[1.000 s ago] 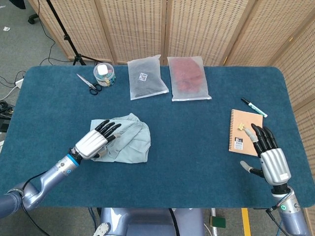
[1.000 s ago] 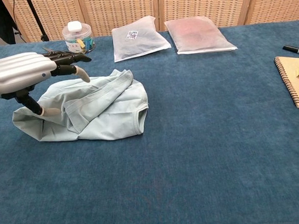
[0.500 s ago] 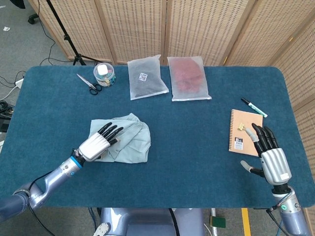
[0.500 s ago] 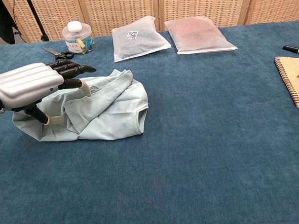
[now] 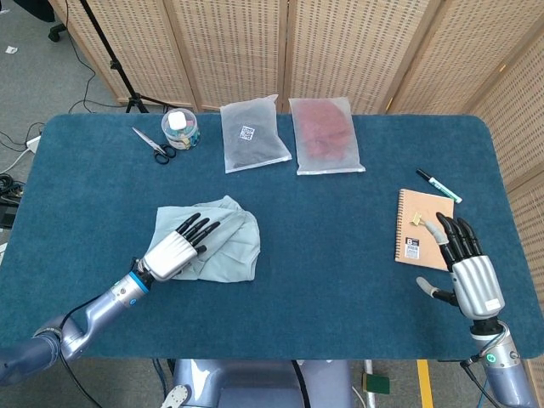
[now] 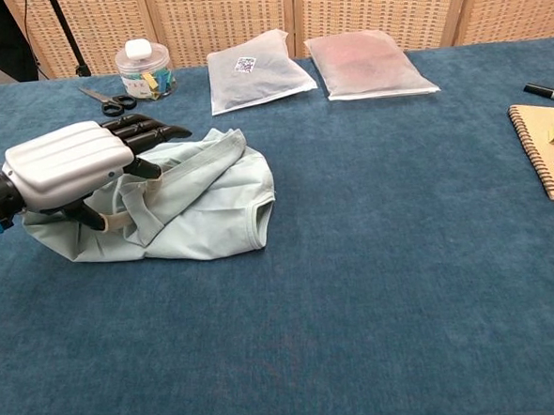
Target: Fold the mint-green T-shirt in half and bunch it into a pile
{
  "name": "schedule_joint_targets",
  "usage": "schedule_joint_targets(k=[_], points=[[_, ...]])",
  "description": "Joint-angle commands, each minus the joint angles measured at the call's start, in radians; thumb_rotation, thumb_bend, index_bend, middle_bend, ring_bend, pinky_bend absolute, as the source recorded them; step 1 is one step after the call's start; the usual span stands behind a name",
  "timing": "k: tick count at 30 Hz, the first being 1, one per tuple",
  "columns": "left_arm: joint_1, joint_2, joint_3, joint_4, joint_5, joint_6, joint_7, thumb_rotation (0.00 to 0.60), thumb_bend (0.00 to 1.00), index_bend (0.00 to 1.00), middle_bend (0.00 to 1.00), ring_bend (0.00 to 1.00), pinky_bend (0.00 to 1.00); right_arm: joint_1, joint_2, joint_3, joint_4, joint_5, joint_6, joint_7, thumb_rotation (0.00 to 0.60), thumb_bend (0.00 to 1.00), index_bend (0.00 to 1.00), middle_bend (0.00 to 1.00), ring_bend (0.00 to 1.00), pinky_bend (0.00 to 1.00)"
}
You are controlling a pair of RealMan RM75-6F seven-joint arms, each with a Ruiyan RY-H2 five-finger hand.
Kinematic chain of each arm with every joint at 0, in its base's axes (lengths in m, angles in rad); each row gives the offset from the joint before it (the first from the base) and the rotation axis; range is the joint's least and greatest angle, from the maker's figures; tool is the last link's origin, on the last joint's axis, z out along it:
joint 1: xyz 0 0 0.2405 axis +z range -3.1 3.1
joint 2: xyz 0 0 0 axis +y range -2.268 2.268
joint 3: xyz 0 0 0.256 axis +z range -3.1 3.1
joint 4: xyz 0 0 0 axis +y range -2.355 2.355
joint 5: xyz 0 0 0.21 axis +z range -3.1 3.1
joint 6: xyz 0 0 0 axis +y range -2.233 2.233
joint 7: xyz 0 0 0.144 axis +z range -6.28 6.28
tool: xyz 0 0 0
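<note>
The mint-green T-shirt (image 5: pixel 228 240) lies bunched in a loose pile left of the table's middle, with its neckline toward the right (image 6: pixel 211 200). My left hand (image 5: pixel 175 250) lies over the pile's left part, fingers stretched out and apart across the cloth. In the chest view this hand (image 6: pixel 72 164) sits low on the shirt, its thumb down against the fabric; I see no cloth pinched in it. My right hand (image 5: pixel 468 274) hovers open near the table's right front edge, fingers apart, holding nothing. The chest view does not show it.
A tan spiral notebook (image 5: pixel 419 225) and a pen (image 5: pixel 438 185) lie just beyond my right hand. Along the back are scissors (image 5: pixel 153 144), a clear jar (image 5: pixel 180 129), and two plastic bags, one dark (image 5: pixel 252 133) and one red (image 5: pixel 325 134). A blue cloth covers the table (image 5: pixel 340 246).
My left hand has sunk lower and slid a little right, settling onto the shirt. The pile keeps its shape. The right hand has barely moved.
</note>
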Motion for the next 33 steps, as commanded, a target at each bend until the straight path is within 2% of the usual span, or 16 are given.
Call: schedule_joint_targets(k=[1,7,19,33], points=[[0.002,0.000,0.000,0.006,0.003,0.008,0.005,0.600,0.36,0.64,0.00,0.00,0.00,0.000,0.000,0.000,0.000,0.000,0.000,-0.001,0.600,0.13,0.00,0.00,0.00,0.00],[0.005,0.001,-0.002,0.018,0.011,0.031,0.027,0.600,0.38,0.70,0.00,0.00,0.00,-0.001,0.000,-0.001,-0.001,-0.001,0.000,-0.004,0.600,0.13,0.00,0.00,0.00,0.00],[-0.029,-0.007,-0.023,-0.004,0.037,0.058,0.093,0.600,0.39,0.70,0.00,0.00,0.00,-0.002,0.000,-0.001,-0.004,-0.001,-0.001,-0.011,0.600,0.13,0.00,0.00,0.00,0.00],[-0.105,-0.054,-0.044,-0.034,0.096,0.030,0.314,0.600,0.39,0.71,0.00,0.00,0.00,-0.003,0.004,0.001,-0.009,0.003,-0.001,-0.008,0.600,0.13,0.00,0.00,0.00,0.00]])
